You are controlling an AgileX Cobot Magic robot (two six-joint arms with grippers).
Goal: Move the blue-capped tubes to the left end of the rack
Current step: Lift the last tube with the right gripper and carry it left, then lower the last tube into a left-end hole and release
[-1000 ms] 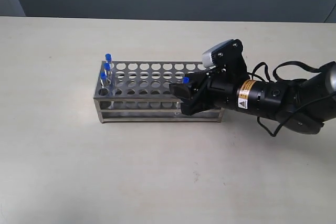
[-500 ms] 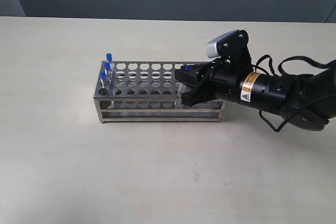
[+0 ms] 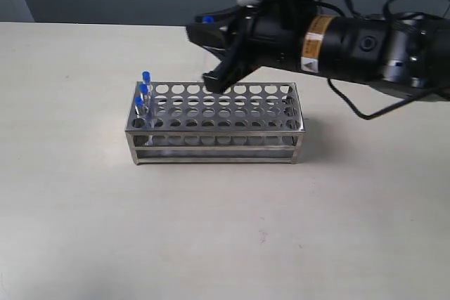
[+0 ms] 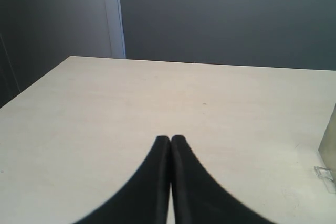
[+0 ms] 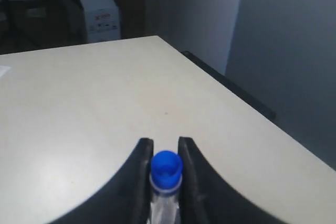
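A pale table (image 3: 70, 209) fills most of the exterior view. The right arm (image 3: 351, 43) is seen reaching in from the right, held high and clear of the rack (image 3: 211, 150). The rack stands near the middle of the table, its long side facing the camera. The right gripper (image 5: 165, 148) is closed to a narrow gap on a fourth tube (image 5: 167, 167), which is pinched just below its blue cap between the two fingers. In the exterior view this tube's cap is seen at the gripper's tip, above the rack and apart from it. The left gripper (image 4: 170, 139) is seen over bare table with its fingers pressed together and nothing between them. Three tubes (image 3: 143, 93) are seen upright in holes at the rack's left end, one behind another, with their blue caps above the top plate. The rack's other holes are seen empty.
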